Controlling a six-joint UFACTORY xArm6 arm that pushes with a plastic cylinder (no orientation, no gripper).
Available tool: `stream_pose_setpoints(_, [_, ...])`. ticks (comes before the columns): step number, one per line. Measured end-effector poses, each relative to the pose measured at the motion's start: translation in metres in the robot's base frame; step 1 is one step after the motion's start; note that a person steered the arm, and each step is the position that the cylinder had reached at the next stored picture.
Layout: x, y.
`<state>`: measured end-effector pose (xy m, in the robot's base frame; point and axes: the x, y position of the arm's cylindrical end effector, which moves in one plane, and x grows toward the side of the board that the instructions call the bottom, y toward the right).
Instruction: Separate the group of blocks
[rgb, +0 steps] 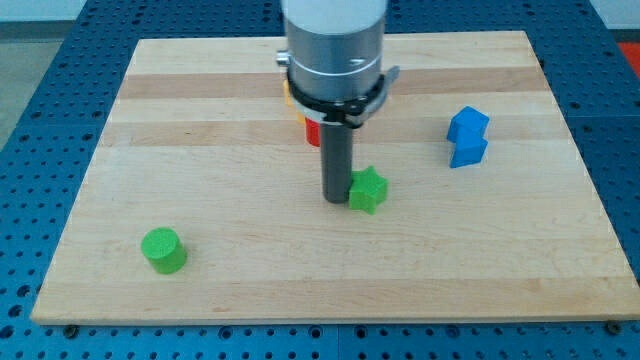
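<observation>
Green first: at the view's left a green cylinder (163, 250) stands alone near the bottom of the wooden tabletop (500, 260), well apart from everything. Further right, our tip (336, 199) sits just beside the left face of a green star (368, 189), touching or nearly so. Behind the rod, partly hidden by our arm, a red block (313, 131) and a sliver of a yellow block (288, 97) huddle together; their shapes we cannot make out. At the right two blue blocks stand together, touching or nearly so.

We count two green, one red, one yellow and two blue. We have no fingers to spread or pinch, only the rod.

These look like small, light, rigid pieces that should slide easily on smooth wood. We judge a push through the middle of a flat face best, since an off-centre shove would likely spin the star.
</observation>
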<state>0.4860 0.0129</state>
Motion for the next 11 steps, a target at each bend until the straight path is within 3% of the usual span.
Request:
stream_pose_setpoints(3, [-0.001, 0.100])
stream_pose_setpoints(4, [0.011, 0.089])
stream_pose_setpoints(5, [0.055, 0.079])
stream_pose_setpoints(6, [0.066, 0.107])
stream_pose_setpoints(7, [0.061, 0.132])
stream_pose_setpoints(9, [0.050, 0.117])
stream_pose_setpoints(11, [0.009, 0.116])
